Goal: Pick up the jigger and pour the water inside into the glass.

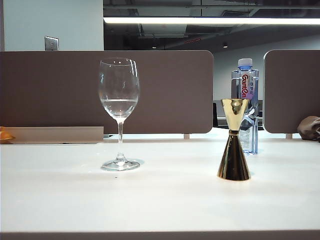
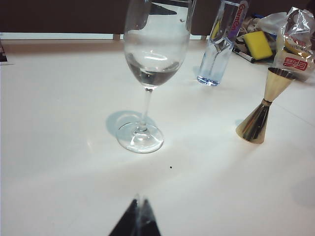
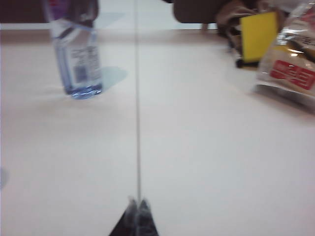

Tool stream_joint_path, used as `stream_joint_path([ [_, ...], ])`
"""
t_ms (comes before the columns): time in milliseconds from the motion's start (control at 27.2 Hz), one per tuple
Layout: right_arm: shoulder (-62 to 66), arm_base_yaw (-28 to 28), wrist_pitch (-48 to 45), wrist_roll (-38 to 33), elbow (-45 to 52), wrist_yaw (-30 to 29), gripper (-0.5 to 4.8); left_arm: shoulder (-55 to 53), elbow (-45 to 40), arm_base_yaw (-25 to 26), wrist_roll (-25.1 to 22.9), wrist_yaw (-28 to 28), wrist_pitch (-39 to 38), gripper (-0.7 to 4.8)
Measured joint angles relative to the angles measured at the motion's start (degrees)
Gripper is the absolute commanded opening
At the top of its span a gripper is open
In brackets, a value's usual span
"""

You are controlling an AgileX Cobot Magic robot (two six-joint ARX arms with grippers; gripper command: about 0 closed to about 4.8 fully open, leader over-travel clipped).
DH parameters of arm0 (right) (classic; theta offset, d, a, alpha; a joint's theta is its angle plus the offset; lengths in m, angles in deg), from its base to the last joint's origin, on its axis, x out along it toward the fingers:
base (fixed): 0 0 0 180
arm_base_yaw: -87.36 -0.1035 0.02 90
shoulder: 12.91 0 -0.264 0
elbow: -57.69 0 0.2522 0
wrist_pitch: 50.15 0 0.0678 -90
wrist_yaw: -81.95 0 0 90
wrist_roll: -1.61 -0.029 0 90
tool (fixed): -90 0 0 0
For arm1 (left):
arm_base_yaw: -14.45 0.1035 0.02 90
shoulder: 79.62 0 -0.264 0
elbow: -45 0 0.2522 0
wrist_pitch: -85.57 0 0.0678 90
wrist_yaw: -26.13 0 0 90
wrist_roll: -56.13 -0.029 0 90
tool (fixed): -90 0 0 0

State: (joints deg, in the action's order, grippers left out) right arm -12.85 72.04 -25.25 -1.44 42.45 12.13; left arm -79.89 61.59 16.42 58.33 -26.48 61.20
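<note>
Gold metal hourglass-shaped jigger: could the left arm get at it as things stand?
Probably yes. The jigger stands upright and alone on the white table, apart from the clear stemmed wine glass and plastic bottle. The left gripper, fingers shut, would first need to open.

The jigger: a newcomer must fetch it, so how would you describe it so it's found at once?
On the white table, look right of the wine glass, just in front of the plastic bottle. The jigger stands upright there, untouched; both grippers, left and right, are shut and away from it. Alone among clear neighbours, it is shiny gold, hourglass-shaped with a narrow waist.
</note>
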Motion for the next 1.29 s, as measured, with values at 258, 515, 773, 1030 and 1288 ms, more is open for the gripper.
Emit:
stream_joint_path([
  [258,0.0,12.13,-3.19,-2.23,0.98,-18.14,-0.05,0.0,0.0,0.0,0.0,0.02,0.0,-0.05],
  [515,0.0,13.4,-4.28,-2.73,1.03,-26.45,0.01,0.0,0.0,0.0,0.0,0.02,0.0,-0.05],
  [773,0.0,13.4,-2.64,-2.73,1.03,-26.43,0.04,0.0,0.0,0.0,0.0,0.02,0.0,-0.05],
  [1030,0.0,13.4,-2.67,-2.75,1.03,-26.38,0.04,0.0,0.0,0.0,0.0,0.0,0.0,-0.05],
  [1288,0.0,13.4,-2.67,-2.75,1.03,-26.36,0.04,0.0,0.0,0.0,0.0,0.02,0.0,-0.05],
])
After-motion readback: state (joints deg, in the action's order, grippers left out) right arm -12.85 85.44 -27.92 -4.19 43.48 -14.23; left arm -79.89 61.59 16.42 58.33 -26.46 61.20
